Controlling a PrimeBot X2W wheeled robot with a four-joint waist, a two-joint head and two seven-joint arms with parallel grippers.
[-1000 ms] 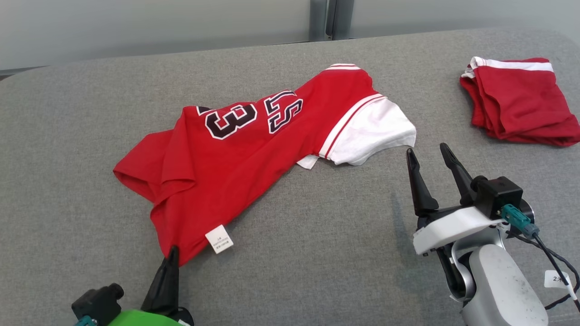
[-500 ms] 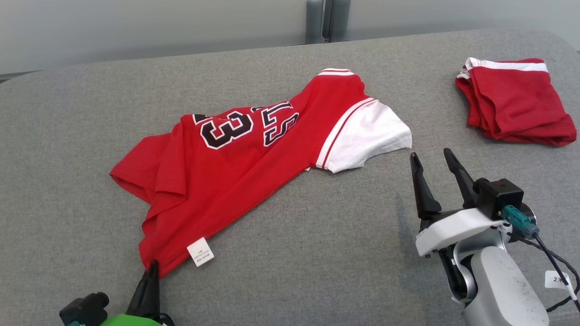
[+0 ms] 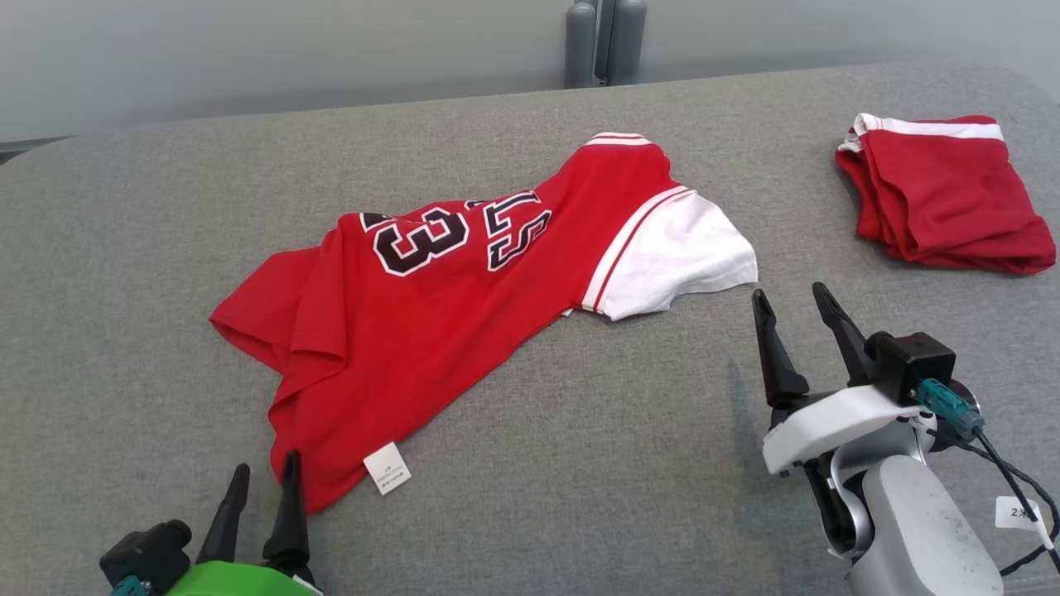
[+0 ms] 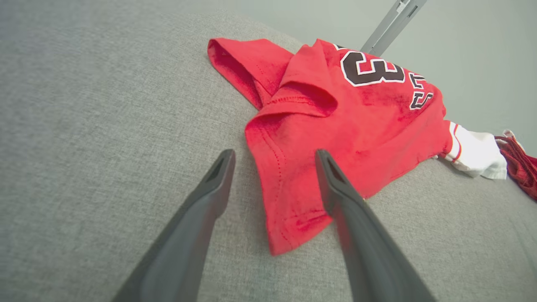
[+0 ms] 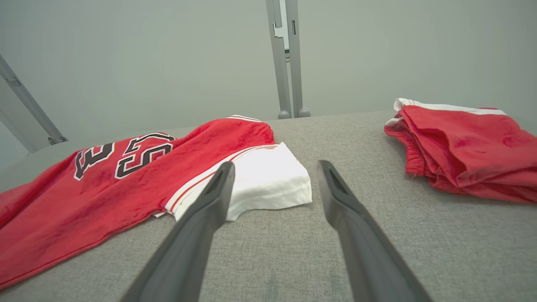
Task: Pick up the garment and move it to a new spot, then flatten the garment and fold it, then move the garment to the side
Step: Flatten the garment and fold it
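Head view: shirt (image 3: 464,314) sprawls across the table (image 3: 580,463), rumpled, hem flap doubled over, white sleeve twd right pincer (image 3: 788,290). Left pincer (image 3: 267,461) apart at the hem corner, gripping nothing; right one apart too, empty. Looks like repositioning's abt done; flattening, folding, shifting aside all to go. Folded red pile (image 3: 944,199) sits far right.

My right gripper (image 3: 788,291) has two long, tapered black fingers on a white bracket (image 3: 828,422), beside a black camera block (image 3: 911,364) with a teal connector (image 3: 944,401) and a black cable (image 3: 1014,488) bearing a white tag (image 3: 1017,511). My forearm (image 3: 919,530) is pale grey. My left gripper (image 3: 266,462) has matching fingers on a green housing (image 3: 232,579).
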